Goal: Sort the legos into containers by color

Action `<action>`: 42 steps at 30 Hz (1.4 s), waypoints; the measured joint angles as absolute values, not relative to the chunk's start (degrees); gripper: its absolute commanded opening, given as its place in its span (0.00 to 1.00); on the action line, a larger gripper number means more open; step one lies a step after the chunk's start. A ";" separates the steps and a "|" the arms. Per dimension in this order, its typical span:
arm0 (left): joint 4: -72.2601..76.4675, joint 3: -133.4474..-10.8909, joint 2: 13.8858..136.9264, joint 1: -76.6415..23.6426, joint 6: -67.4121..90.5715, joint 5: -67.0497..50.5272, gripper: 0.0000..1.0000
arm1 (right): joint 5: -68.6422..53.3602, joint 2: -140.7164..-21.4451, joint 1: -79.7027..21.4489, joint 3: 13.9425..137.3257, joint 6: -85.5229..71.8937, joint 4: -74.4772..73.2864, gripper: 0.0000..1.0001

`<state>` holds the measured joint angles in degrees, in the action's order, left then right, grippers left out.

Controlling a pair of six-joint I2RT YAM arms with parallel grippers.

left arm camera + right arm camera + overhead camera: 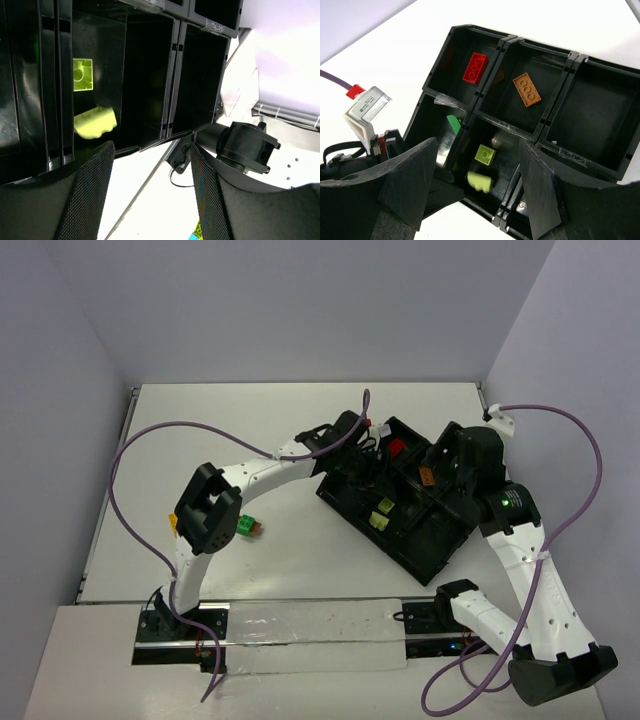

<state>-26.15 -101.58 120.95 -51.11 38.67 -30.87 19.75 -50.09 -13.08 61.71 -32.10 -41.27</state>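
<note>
Your black plastic divided tray (428, 548) sits right of centre on the white table (250, 420). Red plastic brick (475, 68) in one compartment, orange-brown plastic brick (527, 89) in the next; green plastic brick (245, 527) on table, left of tray.

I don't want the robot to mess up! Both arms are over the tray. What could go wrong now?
1. The left end effector and right end effector both hang open over the same tray, close together; they might bump.
2. A green brick lies on the table right beside the left arm's elbow; swinging back could knock it away.
</note>
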 measured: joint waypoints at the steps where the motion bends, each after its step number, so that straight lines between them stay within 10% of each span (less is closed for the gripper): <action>1: -26.18 -101.62 120.95 -51.14 38.68 -30.87 0.68 | 19.75 -50.13 -13.08 61.71 -32.09 -41.27 0.73; 19: -38.38 -85.64 93.21 -43.10 35.64 -8.98 0.59 | 13.32 -53.76 -12.97 61.71 -31.87 -39.66 0.73; 26: -46.67 -73.16 79.88 -35.59 40.75 5.94 0.64 | 9.93 -56.79 -13.60 61.69 -32.09 -37.10 0.73; 33: -51.71 -66.38 81.91 -35.54 39.80 10.89 0.91 | 8.44 -58.54 -14.40 61.69 -32.12 -35.80 0.73; 42: -53.17 -63.66 86.21 -35.53 38.06 14.20 0.88 | 7.64 -59.53 -14.66 61.41 -32.16 -35.15 0.73</action>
